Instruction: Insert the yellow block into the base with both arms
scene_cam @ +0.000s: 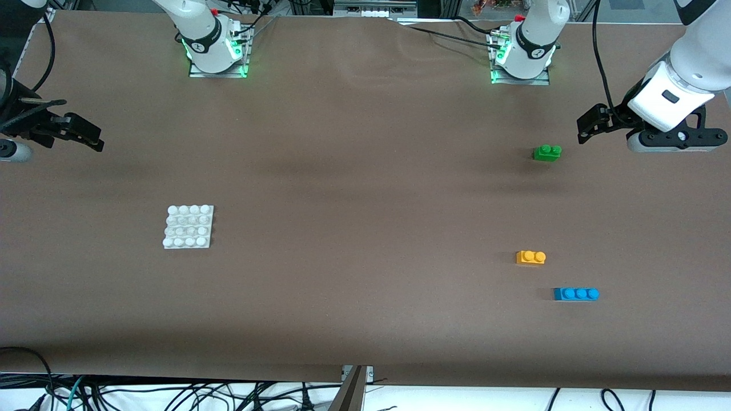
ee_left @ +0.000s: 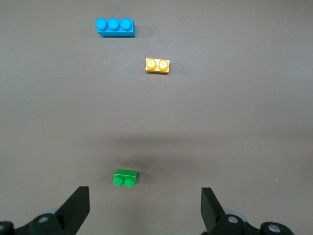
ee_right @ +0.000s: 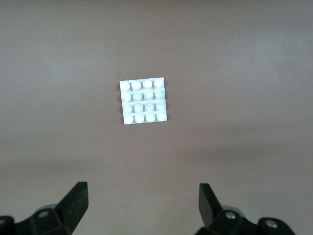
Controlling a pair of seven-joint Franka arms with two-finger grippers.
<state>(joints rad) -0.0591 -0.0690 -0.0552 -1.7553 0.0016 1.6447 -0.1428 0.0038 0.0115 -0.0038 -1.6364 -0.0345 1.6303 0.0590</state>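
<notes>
Left gripper (scene_cam: pixel 588 127) is held in the air with its jaws spread wide and nothing between them, over bare table at the left arm's end, just beside the green brick (scene_cam: pixel 547 152). Right gripper (scene_cam: pixel 85 136) is likewise held apart and empty over the right arm's end of the table.

The yellow block (scene_cam: pixel 530 257) is seen resting on the brown table (scene_cam: pixel 365 188), nearer to the front camera than the green brick and just beside the blue brick (scene_cam: pixel 575 293), which lies nearer still. Its long axis, marked by the two studs, is laid along the table's length. The base (scene_cam: pixel 188 226) is set flat toward the right arm's end, well apart from the block.

The block is judged to fall to the left arm, being much the closer; from that gripper it lies toward the front camera, past the green brick, and a grasp across its short sides is judged likeliest. The base is centred under the right wrist view (ee_right: pixel 143 101), so it is judged to fall to the right arm
</notes>
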